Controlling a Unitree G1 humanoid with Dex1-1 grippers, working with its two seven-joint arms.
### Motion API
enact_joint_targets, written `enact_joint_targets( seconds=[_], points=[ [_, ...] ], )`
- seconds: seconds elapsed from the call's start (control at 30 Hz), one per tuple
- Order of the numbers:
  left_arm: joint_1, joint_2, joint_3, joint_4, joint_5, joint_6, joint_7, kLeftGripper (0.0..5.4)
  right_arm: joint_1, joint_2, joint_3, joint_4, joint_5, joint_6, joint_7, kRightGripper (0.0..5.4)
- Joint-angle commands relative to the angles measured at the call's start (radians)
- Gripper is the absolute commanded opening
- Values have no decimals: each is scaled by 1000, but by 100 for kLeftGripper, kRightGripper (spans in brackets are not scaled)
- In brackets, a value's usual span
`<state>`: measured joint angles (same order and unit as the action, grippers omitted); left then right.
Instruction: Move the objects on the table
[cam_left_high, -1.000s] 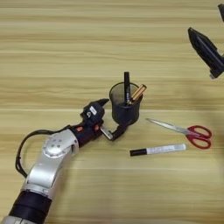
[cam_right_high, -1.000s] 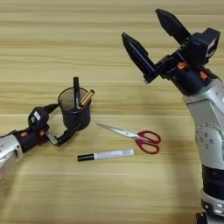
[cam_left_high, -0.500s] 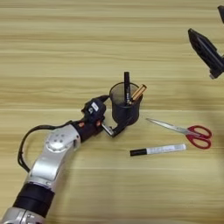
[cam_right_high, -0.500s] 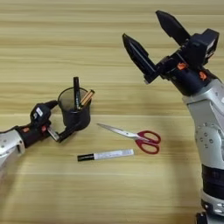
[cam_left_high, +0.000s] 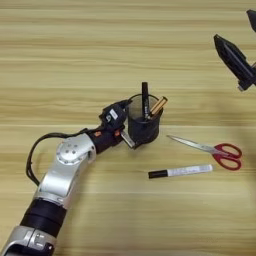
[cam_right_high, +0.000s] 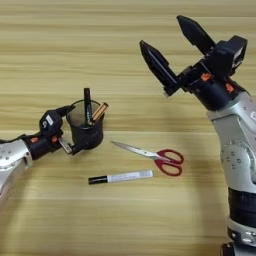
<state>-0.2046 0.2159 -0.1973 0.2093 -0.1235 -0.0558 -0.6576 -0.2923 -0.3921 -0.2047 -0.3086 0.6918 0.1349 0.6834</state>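
The cup (cam_left_high: 144, 126), black mesh, stands upright near the middle of the bench (cam_left_high: 75, 60), with a black pen (cam_left_high: 145, 99) standing straight in it and a gold pen (cam_left_high: 158, 106) leaning to the right over the rim. The left pincer (cam_left_high: 131, 123) is at the cup's left side: one finger lies along the upper left of the rim and the other reaches along the base at the lower left, so the cup's left wall sits between them, not grasped. The left arm runs from there down to the lower left corner.

Right of the cup, apart from it, the scissors (cam_right_high: 159, 156) lie flat, blades closed and pointing left toward the cup, red handles to the right. Just below them the marker (cam_right_high: 121, 176) lies nearly level, black cap at its left end.

The right pincer (cam_right_high: 174, 52) is raised over the upper right of the bench, well apart from everything, its two fingers spread wide and holding nothing.
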Motion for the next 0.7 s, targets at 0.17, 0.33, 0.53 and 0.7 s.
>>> enact_joint_targets(
  seconds=[0.17, 0.33, 0.53, 0.7],
  points=[
    [-40, -15, -8, 43, 15, -23, 0, 537, 3, -1, -4, -2, -9, -7, 1, 540],
    [-44, -20, -13, 53, 15, -28, -4, 537, 3, 1, -4, 0, -10, -9, 2, 540],
    [-46, -21, -15, 58, 14, -29, -9, 487, 2, 1, -6, 0, -9, -10, 0, 540],
    [-46, -21, -17, 58, 12, -30, -12, 471, 2, -1, -6, 2, -8, -14, 0, 540]
  ],
)
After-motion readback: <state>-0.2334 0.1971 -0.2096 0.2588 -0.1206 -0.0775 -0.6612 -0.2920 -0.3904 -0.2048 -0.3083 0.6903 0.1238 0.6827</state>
